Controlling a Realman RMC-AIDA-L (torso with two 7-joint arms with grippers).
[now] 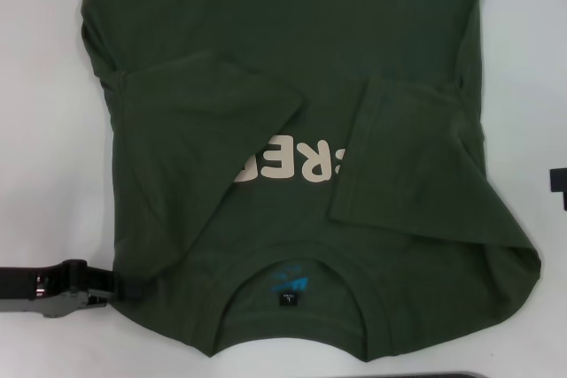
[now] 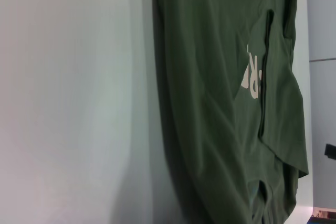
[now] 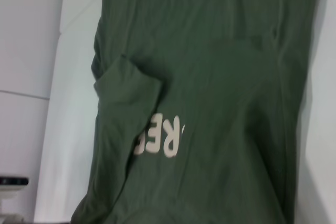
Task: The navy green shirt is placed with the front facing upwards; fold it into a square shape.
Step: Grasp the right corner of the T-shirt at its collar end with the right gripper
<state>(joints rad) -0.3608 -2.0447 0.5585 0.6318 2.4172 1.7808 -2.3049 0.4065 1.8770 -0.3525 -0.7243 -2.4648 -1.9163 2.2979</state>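
Left end effector (image 1: pixel 111 288) low at the near-left edge of the head view, black, lying about level over the desk (image 1: pixel 40 130), tip right at the left side edge of the navy green shirt (image 1: pixel 292 77) near the shoulder. Whether it touches or pinches the cloth: cannot tell, finger spread not visible. Left wrist view shows none of its own fingers, only shirt and desk.

Right end effector (image 1: pixel 558 185): only a small dark piece at the right edge of the head view, over bare desk, apart from the shirt. Opening cannot tell.

Shirt lies flat on the white desk, front up, filling the middle of the head view. Long axis runs near to far: collar (image 1: pixel 297 294) at the near edge toward the robot, hem end running out of the frame at the far side. Cream lettering (image 1: pixel 292 165) reads upside down from the head camera.

Both sleeves folded inward over the chest: left sleeve (image 1: pixel 199 121) as a diagonal flap covering the left part of the lettering, right sleeve (image 1: pixel 403 161) as a flap covering its right part. Only the middle letters show between them. Blue print and a small dark neck label (image 1: pixel 291 297) inside the collar. Near-right shoulder corner slightly bunched, wrinkles on the left edge.
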